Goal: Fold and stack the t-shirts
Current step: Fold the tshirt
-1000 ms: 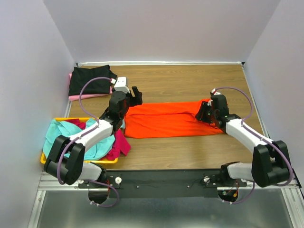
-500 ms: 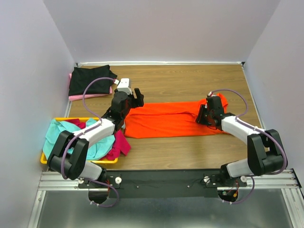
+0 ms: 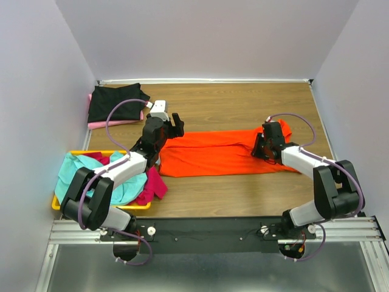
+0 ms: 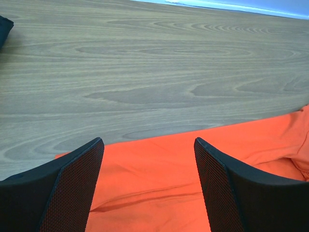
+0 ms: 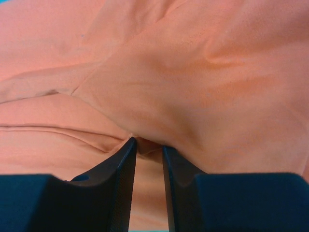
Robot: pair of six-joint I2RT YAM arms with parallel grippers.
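Note:
The bright orange t-shirt (image 3: pixel 213 155) lies spread as a long band across the middle of the table. My left gripper (image 3: pixel 175 125) is open and hovers over the shirt's far left edge; in the left wrist view (image 4: pixel 148 141) both pads frame orange cloth (image 4: pixel 159 183) without touching it. My right gripper (image 3: pixel 260 146) is pressed down on the shirt's right end. In the right wrist view (image 5: pixel 148 142) its jaws stand nearly together with a fold of orange cloth (image 5: pixel 193 87) between the tips, not yet pinched.
A black t-shirt (image 3: pixel 115 100) lies folded on a pale pink one (image 3: pixel 100 124) at the back left. A yellow tray (image 3: pixel 91 152) at the front left holds crumpled teal (image 3: pixel 82 170) and magenta (image 3: pixel 155 182) t-shirts. White walls enclose the table.
My right gripper has moved left and down onto the shirt's right end and is closing on a fold. My left gripper has shifted slightly and stays open.

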